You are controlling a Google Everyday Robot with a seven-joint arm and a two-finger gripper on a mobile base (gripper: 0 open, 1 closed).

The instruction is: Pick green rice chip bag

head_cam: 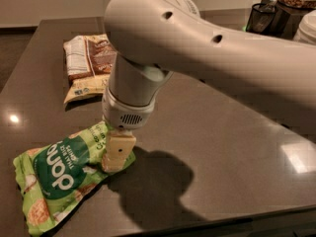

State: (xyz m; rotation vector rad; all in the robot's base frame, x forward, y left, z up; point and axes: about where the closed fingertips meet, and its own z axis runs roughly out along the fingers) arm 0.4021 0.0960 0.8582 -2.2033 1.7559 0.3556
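The green rice chip bag lies flat on the dark table at the front left, its dark-green round logo facing up. My gripper points down at a slant from the big white arm and its tip rests on the bag's right end. The arm hides the top edge of that end.
A brown-and-cream snack bag lies at the back left, behind the arm. A black container and a white one stand at the back right corner. The table's front edge runs close below the green bag.
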